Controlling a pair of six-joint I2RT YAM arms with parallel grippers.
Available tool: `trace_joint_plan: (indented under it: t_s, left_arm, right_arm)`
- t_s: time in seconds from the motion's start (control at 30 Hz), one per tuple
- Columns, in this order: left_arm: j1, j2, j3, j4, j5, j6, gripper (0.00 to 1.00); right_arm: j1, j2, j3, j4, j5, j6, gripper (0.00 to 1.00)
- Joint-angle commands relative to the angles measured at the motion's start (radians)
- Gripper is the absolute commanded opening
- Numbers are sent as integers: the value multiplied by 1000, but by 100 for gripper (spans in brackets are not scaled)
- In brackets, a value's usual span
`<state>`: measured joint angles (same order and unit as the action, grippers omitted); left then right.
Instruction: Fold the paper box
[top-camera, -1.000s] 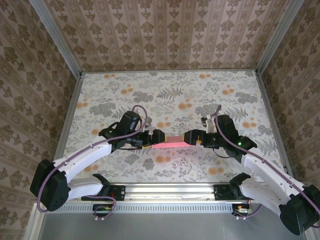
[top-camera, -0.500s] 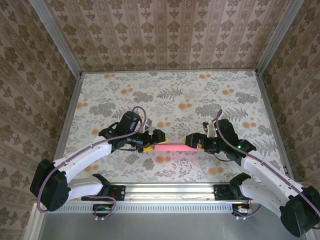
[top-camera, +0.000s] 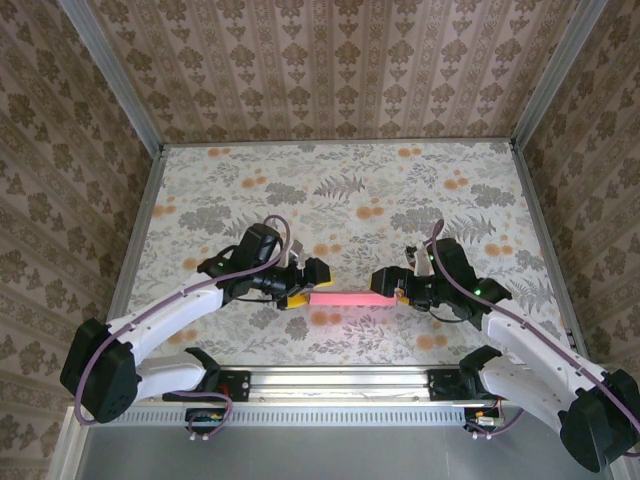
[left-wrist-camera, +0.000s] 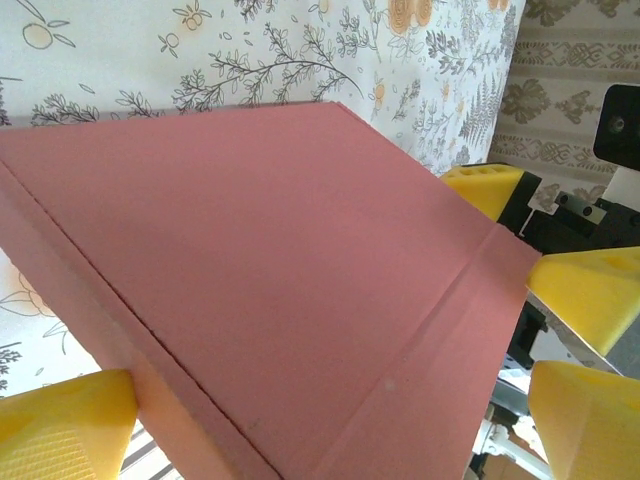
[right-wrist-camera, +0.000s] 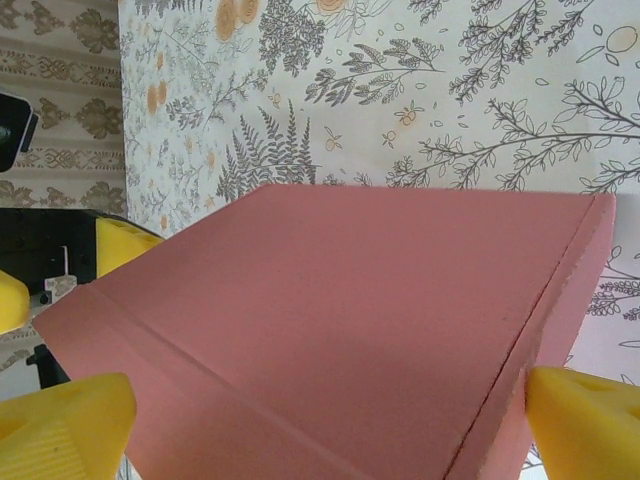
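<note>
Paper box (top-camera: 349, 298) between left claw (top-camera: 300, 285) and right claw (top-camera: 392, 286)

Matt pink cardboard paper box (left-wrist-camera: 290, 290) with creased edges, yellow textured plastic fingers (left-wrist-camera: 60, 430), printed floral table (top-camera: 340, 180) surface

One paper box (top-camera: 348, 297) (folded flat), two pincers: left pincer (top-camera: 303, 285), right pincer (top-camera: 390, 285).

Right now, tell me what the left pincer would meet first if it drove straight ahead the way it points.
The left pincer points right, at the near end of the paper box. The box already sits between its open yellow fingers, so it would meet the box first; behind it waits the right pincer.
</note>
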<state>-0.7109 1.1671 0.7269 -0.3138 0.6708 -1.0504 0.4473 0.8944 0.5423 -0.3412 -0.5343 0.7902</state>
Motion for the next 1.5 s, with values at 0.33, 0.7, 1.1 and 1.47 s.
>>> trace_joint_plan:
  t_s: [0.33,0.7,1.1,1.47]
  left_arm:
    - [20,-19,-18,139,132,-144,100]
    - [50,14,-10,131,175,-152,100]
    - [82,52,3,120,203,-145,100]
    - [105,78,6,115,222,-134,100]
  right_arm:
    - [5,22,113,-41,-159,30,100]
    - [-2,67,111,-34,-171,30,100]
    - [-22,104,115,-26,-184,28,100]
    - [-42,138,126,-13,-191,25,100]
